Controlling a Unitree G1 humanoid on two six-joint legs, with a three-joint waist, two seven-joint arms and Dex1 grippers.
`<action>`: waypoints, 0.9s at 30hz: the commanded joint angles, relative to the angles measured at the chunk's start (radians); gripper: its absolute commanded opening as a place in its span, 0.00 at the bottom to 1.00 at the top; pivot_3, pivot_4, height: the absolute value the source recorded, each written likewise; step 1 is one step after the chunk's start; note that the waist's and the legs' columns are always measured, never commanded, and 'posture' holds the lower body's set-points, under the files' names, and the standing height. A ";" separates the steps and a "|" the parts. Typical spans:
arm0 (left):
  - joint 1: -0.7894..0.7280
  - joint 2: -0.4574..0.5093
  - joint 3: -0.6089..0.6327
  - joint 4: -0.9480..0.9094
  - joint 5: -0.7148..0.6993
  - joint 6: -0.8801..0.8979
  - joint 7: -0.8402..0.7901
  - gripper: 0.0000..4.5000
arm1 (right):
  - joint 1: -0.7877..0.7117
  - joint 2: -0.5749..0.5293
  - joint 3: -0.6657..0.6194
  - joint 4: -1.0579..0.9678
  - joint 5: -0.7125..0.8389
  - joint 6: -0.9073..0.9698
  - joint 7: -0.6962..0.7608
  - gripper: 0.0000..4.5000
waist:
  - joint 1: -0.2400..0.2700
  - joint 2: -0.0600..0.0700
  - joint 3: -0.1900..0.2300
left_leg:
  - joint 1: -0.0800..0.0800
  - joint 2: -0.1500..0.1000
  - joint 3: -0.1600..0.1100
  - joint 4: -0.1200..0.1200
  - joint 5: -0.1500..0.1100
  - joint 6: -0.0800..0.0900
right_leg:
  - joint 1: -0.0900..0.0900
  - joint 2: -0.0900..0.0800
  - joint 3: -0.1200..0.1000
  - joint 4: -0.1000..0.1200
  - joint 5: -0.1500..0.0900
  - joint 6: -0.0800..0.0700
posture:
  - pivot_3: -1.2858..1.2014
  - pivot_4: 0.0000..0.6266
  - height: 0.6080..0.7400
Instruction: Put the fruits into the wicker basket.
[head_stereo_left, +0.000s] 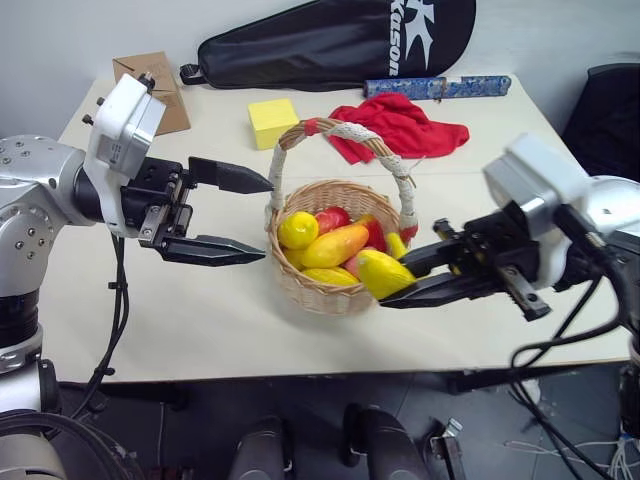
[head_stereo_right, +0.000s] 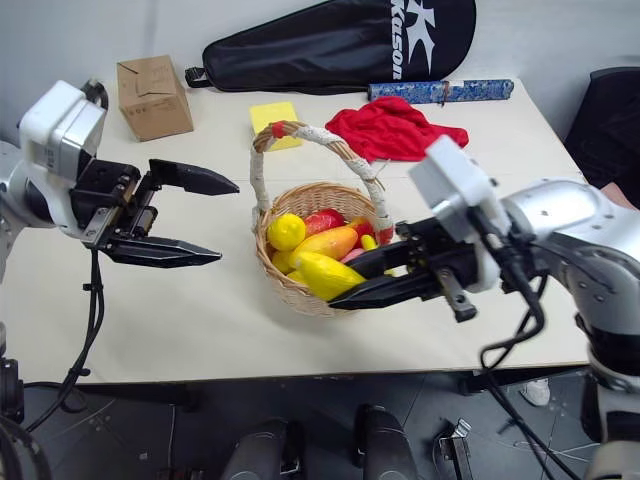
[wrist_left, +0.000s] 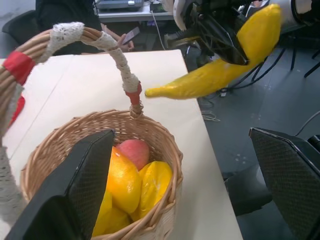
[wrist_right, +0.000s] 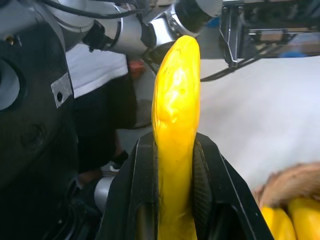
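Banana (head_stereo_left: 383, 273) clamped in right gripper (head_stereo_left: 425, 278) at wicker basket's (head_stereo_left: 330, 290) four o'clock rim, undropped; other fruits (head_stereo_left: 335, 245) inside; left gripper (head_stereo_left: 235, 215) agape.

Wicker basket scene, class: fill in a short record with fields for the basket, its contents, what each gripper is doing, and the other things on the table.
Basket: wicker basket upright on the table, between the two grippers
Contents: several fruits, among them a lemon, a mango and a red fruit
Right gripper: shut on a banana, held at the basket's near rim
Left gripper: open, holding nothing, beside the basket
Also on table: yellow foam cube, red cloth, cardboard box, black racket bag
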 joint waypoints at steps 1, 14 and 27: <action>-0.012 -0.001 0.022 -0.030 -0.002 -0.010 0.012 1.00 | -0.050 0.045 0.041 0.029 -0.074 -0.045 0.033 0.10 | -0.002 0.000 0.000 | 0.000 0.000 0.000 0.000 0.000 0.001 | 0.000 0.000 0.000 0.000 0.000 0.001 | 0.52 0.24 1.00; 0.062 0.008 0.086 -0.111 -0.048 0.035 0.077 1.00 | -0.109 0.204 0.267 0.225 -0.628 -0.355 -0.041 0.55 | -0.005 0.000 0.000 | 0.000 0.000 0.004 0.001 0.000 0.001 | -0.002 0.000 0.003 0.001 0.001 0.002 | 0.52 0.24 1.00; 0.088 0.007 0.095 -0.103 -0.052 0.034 0.081 1.00 | 0.114 -0.083 -0.302 0.101 -0.091 0.117 -0.117 0.78 | -0.004 -0.001 0.000 | 0.001 0.000 0.003 0.001 0.000 0.002 | 0.000 0.000 0.003 0.000 0.001 0.002 | 0.52 0.24 1.00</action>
